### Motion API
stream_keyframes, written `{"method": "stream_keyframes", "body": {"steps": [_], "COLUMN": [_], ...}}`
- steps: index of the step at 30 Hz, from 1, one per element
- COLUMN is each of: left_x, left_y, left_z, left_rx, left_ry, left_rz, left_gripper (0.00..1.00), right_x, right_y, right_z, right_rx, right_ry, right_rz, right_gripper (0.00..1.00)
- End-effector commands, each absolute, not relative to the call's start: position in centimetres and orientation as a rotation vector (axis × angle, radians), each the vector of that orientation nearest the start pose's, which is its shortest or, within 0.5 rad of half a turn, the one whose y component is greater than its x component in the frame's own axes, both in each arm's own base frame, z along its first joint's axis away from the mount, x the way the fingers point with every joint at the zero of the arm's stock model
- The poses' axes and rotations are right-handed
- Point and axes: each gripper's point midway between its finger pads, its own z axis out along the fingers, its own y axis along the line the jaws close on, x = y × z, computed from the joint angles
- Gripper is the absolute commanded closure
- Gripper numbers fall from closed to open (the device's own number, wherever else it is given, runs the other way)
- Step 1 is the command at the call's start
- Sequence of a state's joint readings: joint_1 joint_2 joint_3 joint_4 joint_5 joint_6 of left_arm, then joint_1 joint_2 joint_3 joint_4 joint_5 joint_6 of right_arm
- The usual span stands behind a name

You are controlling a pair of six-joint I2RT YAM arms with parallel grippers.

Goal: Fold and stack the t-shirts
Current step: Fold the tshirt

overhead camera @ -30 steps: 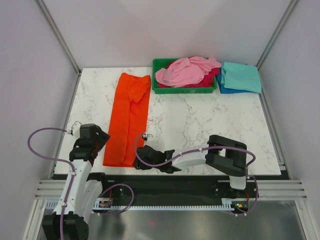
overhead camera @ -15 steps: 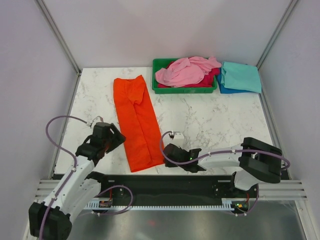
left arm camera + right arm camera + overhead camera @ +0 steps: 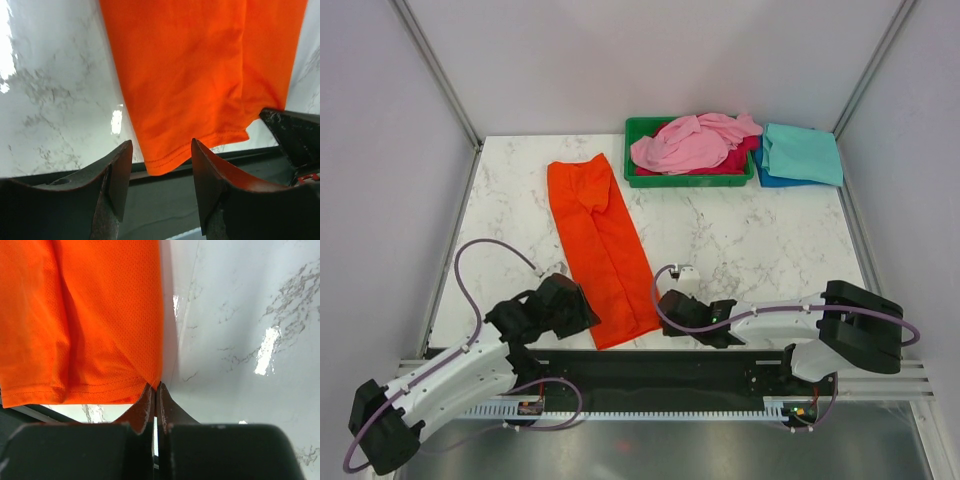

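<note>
The bright orange t-shirt (image 3: 603, 250) lies as a long folded strip, slanting from the back left to the table's near edge. Its hem fills the left wrist view (image 3: 200, 75) and the right wrist view (image 3: 85, 315). My left gripper (image 3: 582, 312) is open at the hem's left corner, its jaws either side of the corner (image 3: 160, 150), which overhangs the edge. My right gripper (image 3: 663, 305) is shut on the hem's right corner (image 3: 155, 387). A light pink t-shirt (image 3: 690, 140) is heaped over a magenta one (image 3: 742, 158). A folded teal t-shirt (image 3: 803, 152) lies on a blue one (image 3: 766, 180).
A green plastic tray (image 3: 638, 135) at the back centre holds the pink and magenta shirts. The teal and blue stack lies beside it at the back right. A black rail (image 3: 660, 365) runs along the table's near edge. White walls close in both sides.
The orange shirt's near end has swung to the right, held by my right gripper, so the strip now slants. My left arm has followed right and towards the near edge.
</note>
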State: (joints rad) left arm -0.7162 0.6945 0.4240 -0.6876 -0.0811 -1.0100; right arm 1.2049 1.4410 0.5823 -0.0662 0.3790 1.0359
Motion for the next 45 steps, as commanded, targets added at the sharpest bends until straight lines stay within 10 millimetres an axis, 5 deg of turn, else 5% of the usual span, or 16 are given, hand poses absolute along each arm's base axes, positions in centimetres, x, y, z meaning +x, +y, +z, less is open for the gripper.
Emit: {"method": "stream_keyframes", "body": {"steps": [1,8,17,30,33,45], "left_x": [10.9,8.6,9.1,10.4,10.3,11.6], "left_y": [-15.2,-15.5,-16.0,-16.7,-17.1,-16.7], "left_z": [4.3,2.4,2.2,2.8,3.5,7.8], "left_rx": [-0.529,-0.565,-0.591,-0.564,-0.537,-0.486], "left_ry": [2.687,2.739,2.705,2.657,2.655,2.586], "left_rz": [-0.606,-0.638,-0.677,-0.695,-0.723,-0.689], "left_gripper": [0.42,0.39,0.44,0.98,0.98,0.98], "right_x": [14.5,14.4,14.1,13.6,13.3,15.8], "right_y": [27.7,28.4,28.4,28.1,27.9,29.9], "right_z": [0.1,0.2,-0.3,-0.4,0.0,7.4], "right_rx": [-0.103,-0.116,-0.133,-0.139,-0.147,-0.186], "right_ry": [2.523,2.521,2.533,2.547,2.563,2.433], "right_rz": [0.423,0.458,0.461,0.477,0.473,0.487], "right_gripper": [1.0,1.0,1.0,1.0,1.0,1.0]}}
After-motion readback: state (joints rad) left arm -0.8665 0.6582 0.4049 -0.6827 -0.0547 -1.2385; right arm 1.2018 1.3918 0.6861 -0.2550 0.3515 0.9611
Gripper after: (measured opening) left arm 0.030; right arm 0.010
